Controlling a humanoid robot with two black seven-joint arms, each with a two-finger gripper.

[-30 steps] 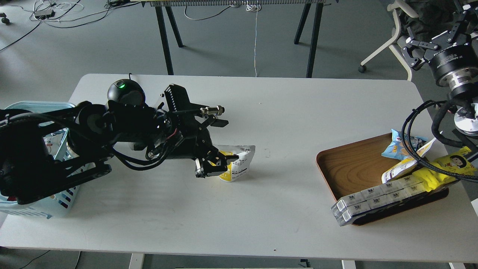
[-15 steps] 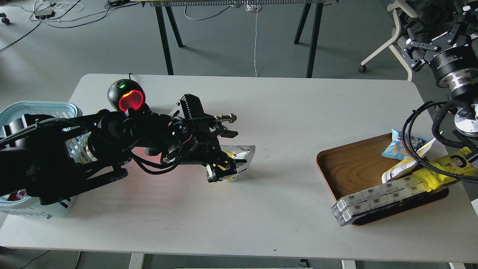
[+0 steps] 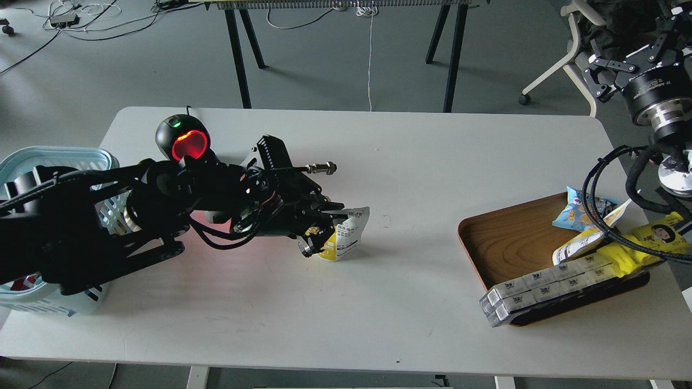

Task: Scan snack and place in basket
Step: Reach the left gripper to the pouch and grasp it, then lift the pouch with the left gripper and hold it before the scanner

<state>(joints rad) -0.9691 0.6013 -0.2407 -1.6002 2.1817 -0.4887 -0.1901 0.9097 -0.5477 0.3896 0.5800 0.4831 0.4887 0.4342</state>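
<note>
Shifted since a second ago: left gripper point(image 3: 324, 233) further onto pouch point(image 3: 346, 237), scanner point(image 3: 183, 141) now glowing red. Pouch: upright mid-table point(image 3: 346, 302), leaning slightly, well apart from basket point(image 3: 59, 158) at left edge. Left fingers set about pouch's near side; closure on it likely, not fully visible. Right gripper point(image 3: 603, 75): raised off table, fingers spread, empty. Handling, judged: light, soft film, crumples readily, slippery; best pinched across flat sealed top, gently
</note>
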